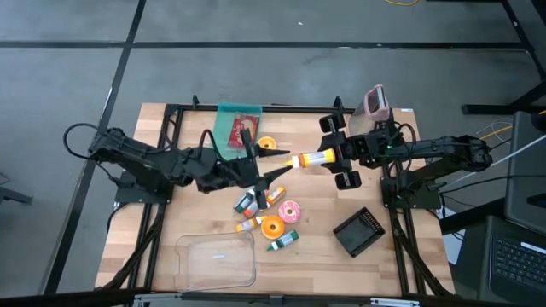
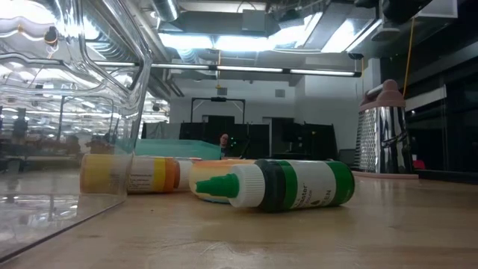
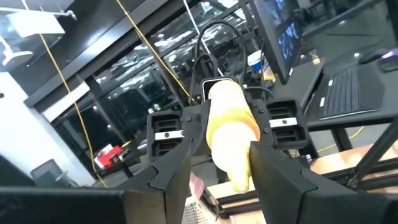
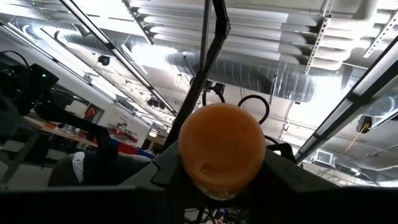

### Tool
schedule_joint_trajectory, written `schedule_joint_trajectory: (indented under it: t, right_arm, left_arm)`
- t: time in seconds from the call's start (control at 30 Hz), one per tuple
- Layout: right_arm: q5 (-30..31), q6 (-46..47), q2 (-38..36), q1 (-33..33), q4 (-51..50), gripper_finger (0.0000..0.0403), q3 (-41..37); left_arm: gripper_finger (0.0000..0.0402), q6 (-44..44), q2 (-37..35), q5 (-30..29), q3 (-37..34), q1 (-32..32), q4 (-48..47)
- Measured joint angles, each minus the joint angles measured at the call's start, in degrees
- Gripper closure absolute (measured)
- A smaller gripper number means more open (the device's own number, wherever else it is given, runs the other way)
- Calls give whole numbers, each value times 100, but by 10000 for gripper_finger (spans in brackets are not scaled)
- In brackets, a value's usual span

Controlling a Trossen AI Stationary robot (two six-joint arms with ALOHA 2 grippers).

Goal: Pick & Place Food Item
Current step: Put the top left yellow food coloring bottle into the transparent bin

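Over the middle of the bench, toward its far edge, the left gripper stands with its two fingers spread apart on either side of the nozzle end of the yellow bottle, not clearly pressing it. To its right, the right gripper is clamped on the bottle's other end, holding it level above the bench, between both arms.

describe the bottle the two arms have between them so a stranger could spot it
Look above the middle of the wooden table, where the arms meet. The yellow bottle lies level in the air, right gripper clamped on it, left gripper at its yellow tip. Every other bottle lies on the table.
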Motion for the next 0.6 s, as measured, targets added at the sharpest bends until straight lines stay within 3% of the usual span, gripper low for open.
schedule_joint_trajectory:
  t: [0.2, 0.6]
  right_arm:
    - [-61, 2, 0, 0, 256, 271, 0]
    - [-152, 88, -2, 6, 285, 268, 0]
  left_arm:
    - [245, 41, 2, 111, 0, 183, -72]
    - [242, -123, 48, 1135, 0, 456, -74]
